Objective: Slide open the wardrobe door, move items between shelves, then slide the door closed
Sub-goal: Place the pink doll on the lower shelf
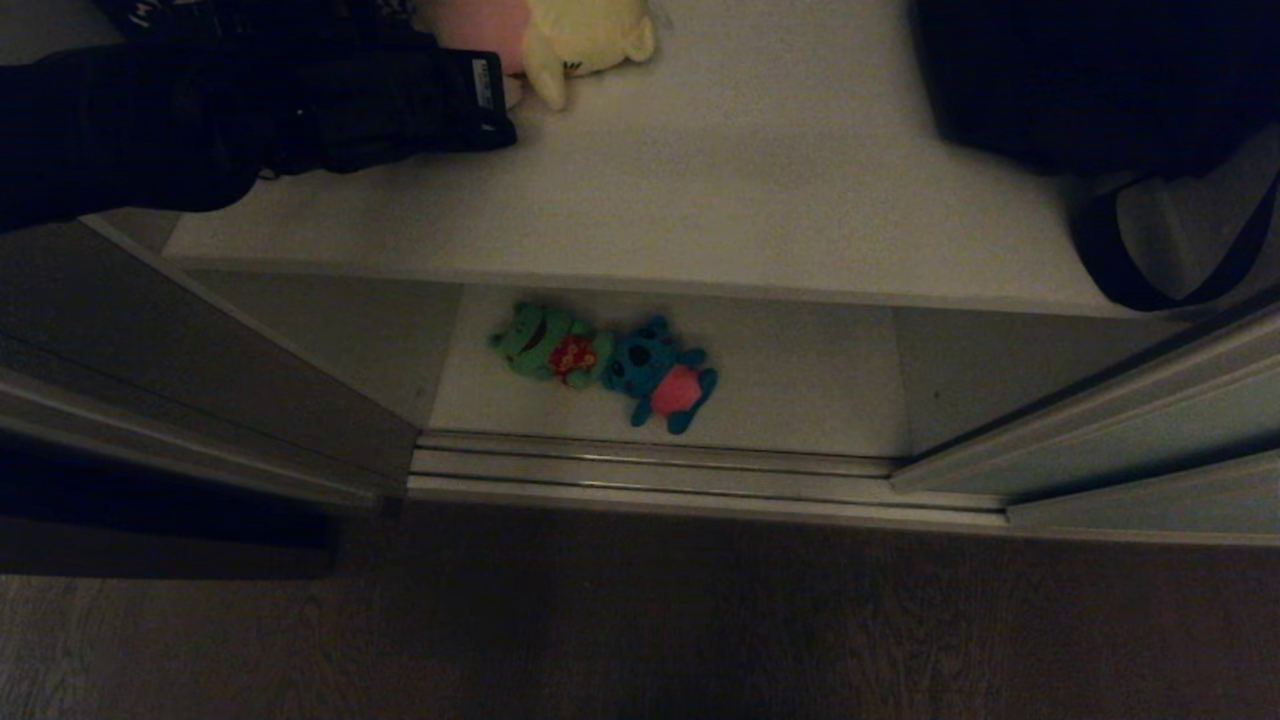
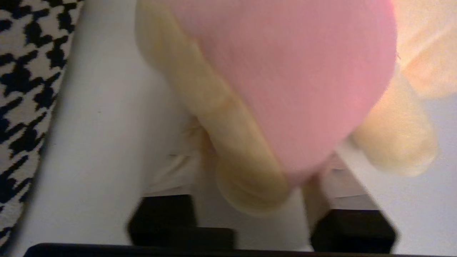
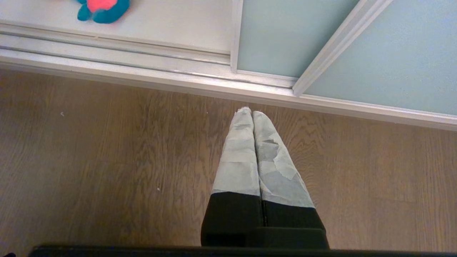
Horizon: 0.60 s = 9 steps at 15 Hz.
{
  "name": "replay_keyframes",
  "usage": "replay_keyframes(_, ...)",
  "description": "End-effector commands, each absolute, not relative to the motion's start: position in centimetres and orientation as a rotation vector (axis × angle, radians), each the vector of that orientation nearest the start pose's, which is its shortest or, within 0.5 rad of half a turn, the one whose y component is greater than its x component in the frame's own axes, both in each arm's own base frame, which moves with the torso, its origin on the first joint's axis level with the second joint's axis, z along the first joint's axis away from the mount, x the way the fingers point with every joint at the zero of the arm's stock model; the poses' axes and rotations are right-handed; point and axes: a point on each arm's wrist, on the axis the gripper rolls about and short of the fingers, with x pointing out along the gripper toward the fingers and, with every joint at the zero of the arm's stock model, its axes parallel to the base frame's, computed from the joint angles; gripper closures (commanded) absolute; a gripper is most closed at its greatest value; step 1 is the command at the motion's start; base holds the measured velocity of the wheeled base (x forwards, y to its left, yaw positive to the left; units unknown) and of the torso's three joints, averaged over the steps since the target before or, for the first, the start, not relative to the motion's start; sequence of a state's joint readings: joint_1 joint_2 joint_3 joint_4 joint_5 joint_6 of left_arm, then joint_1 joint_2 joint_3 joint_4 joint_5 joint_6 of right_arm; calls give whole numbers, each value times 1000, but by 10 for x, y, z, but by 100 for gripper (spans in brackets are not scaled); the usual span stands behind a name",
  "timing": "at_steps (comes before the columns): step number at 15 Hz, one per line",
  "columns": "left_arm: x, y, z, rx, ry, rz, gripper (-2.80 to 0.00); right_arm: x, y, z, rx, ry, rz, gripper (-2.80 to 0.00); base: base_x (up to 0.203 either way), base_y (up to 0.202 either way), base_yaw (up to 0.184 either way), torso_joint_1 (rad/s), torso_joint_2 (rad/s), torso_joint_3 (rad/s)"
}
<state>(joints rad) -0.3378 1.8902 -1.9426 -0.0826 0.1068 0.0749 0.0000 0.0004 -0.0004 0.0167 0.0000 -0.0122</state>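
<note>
Head view — left hand [image 1: 505, 90] on upper shelf [image 1: 700, 200], fingers [image 2: 171, 175] closing around cream-yellow plush [image 1: 585, 40], grip unconfirmed | green toy [image 1: 545, 345] touching blue toy [image 1: 665, 380] on lower shelf [image 1: 800, 370] | sliding door [image 1: 1150, 440] open — right hand [image 3: 252, 117] pressed together above floor [image 3: 107, 160].

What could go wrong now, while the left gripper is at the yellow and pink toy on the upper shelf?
The left gripper seems to hold only the lower end of the yellow and pink toy, so it might slip out when lifted. The green toy and blue toy lie near the floor track; a dropped toy could land there and block the door.
</note>
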Motion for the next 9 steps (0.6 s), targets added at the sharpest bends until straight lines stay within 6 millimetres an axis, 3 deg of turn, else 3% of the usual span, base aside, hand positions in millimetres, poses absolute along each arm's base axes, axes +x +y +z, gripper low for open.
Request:
replay_keyframes(1,348,-118,381,44,-133,-225,0,-23,0,74,-12,16,0,0,0,0,0,0,0,0)
replay_keyframes(6,329,-114,398,44,-163,-236,0,-23,0,74,-12,16,0,0,0,0,0,0,0,0)
replay_keyframes(9,302,-110,408,55,-105,-274,0,-23,0,74,-12,17,0,0,0,0,0,0,0,0)
